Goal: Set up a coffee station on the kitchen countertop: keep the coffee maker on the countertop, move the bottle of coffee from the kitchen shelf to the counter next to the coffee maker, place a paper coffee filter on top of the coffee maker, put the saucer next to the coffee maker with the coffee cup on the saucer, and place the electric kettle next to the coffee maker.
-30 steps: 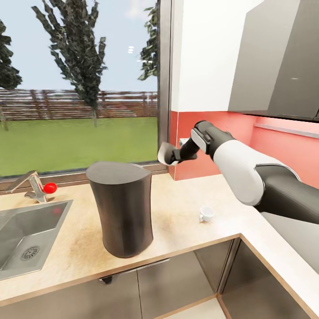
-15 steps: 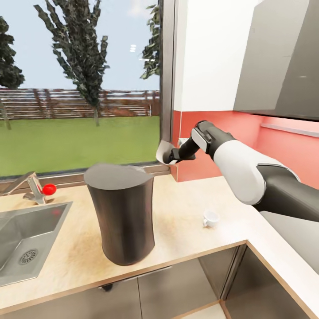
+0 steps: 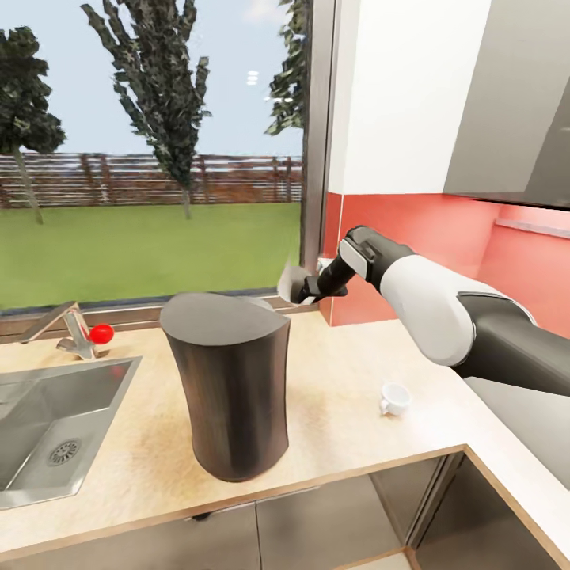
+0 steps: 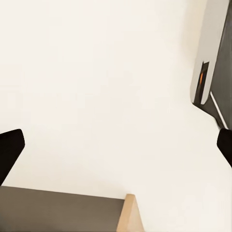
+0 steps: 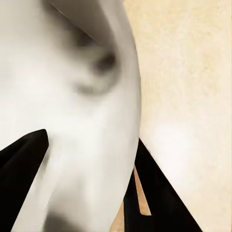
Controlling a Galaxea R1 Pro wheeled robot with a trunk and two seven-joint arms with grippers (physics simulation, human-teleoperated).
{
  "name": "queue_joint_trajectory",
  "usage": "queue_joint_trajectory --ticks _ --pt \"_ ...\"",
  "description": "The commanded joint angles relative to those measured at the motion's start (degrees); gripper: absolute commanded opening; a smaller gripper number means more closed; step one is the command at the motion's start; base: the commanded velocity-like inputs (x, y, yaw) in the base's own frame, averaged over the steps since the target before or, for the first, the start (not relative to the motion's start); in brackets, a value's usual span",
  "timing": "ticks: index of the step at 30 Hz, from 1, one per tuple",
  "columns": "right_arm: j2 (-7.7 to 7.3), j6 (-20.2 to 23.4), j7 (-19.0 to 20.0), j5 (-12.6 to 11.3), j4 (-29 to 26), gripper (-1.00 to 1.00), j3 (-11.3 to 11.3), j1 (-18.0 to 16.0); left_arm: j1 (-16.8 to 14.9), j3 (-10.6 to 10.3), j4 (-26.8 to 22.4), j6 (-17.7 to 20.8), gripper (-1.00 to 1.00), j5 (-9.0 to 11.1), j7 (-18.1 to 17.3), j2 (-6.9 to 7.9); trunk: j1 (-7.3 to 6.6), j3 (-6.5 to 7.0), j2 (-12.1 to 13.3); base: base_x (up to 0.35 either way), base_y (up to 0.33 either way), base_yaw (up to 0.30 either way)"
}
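Note:
The coffee maker (image 3: 233, 388) is a tall dark cylinder standing on the beige countertop (image 3: 332, 427) in the head view. Just behind its top right edge, raised above the counter, my right gripper (image 3: 301, 286) is shut on a white bowl-shaped piece (image 3: 291, 279) that looks like the paper coffee filter (image 5: 82, 121). That white surface crowds the right wrist view between the dark fingers (image 5: 154, 188). A small white coffee cup (image 3: 393, 398) sits on the counter to the right. My left gripper (image 4: 116, 150) is open, facing a pale surface.
A steel sink (image 3: 55, 427) with a tap (image 3: 71, 332) and red knob lies at the left. A big window (image 3: 158, 158) runs behind the counter, with a red backsplash (image 3: 427, 237) and grey wall cabinets (image 3: 514, 103) at the right. The counter turns a corner at the right.
The head camera has shifted, sliding the whole scene rightward. My right gripper with the white piece now sits closer to the coffee maker's top edge than before.

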Motion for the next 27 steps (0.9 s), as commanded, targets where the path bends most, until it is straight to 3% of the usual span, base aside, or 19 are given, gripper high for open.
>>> queue_joint_trajectory --ticks 1,13,18,27 --pt "0.01 0.23 0.22 0.58 0.31 -1.00 -0.45 -0.04 -0.08 0.07 0.09 0.07 1.00 -0.13 0.14 -0.03 0.04 -0.15 -0.13 0.000 0.000 0.047" --pt "0.01 0.15 0.48 0.41 0.81 -1.00 -0.60 -0.04 -0.08 0.07 0.09 0.07 1.00 -0.12 0.05 -0.07 0.04 -0.17 -0.13 0.000 0.000 0.005" --pt "0.01 0.27 7.86 0.40 0.62 -1.00 -0.64 -0.56 -0.08 0.07 0.09 0.07 1.00 -0.12 0.05 -0.07 0.04 -0.17 -0.13 0.000 0.000 0.000" --pt "0.01 0.19 9.70 0.49 0.56 -1.00 -0.55 -1.26 -0.08 0.07 0.09 0.07 1.00 -0.07 0.06 -0.07 0.04 -0.17 -0.13 0.000 0.000 0.000"
